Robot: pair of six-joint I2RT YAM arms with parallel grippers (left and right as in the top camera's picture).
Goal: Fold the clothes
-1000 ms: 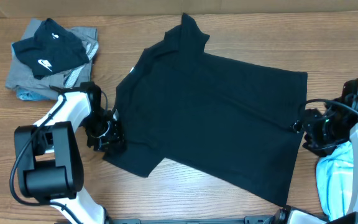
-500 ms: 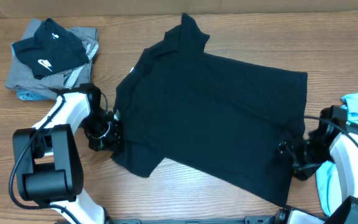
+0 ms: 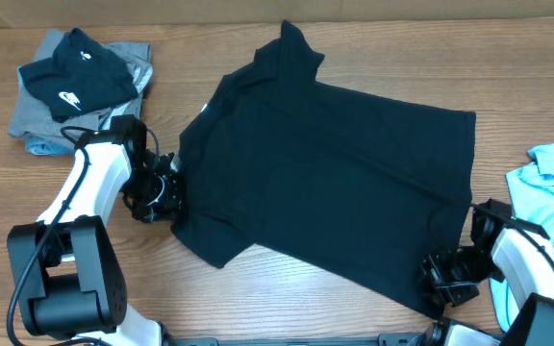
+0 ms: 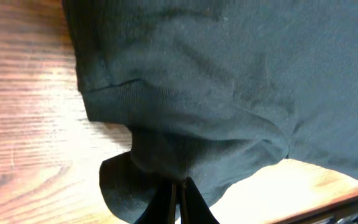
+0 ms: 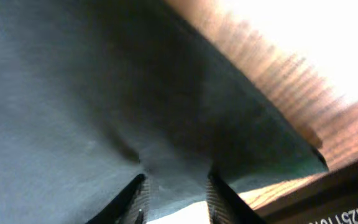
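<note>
Black T-shirt (image 3: 335,173) on wooden table (image 3: 373,48)

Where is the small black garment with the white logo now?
Overhead view: the small black garment with the white logo lies on a grey clothes pile at the wooden table's far-left corner, apart from the large black T-shirt.

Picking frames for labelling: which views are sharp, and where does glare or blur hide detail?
Overhead: sharp, evenly lit, but the black T-shirt shows few folds. Left wrist: weave crisp, glare on the table lower right. Right wrist: soft focus, table blown out upper right.
</note>
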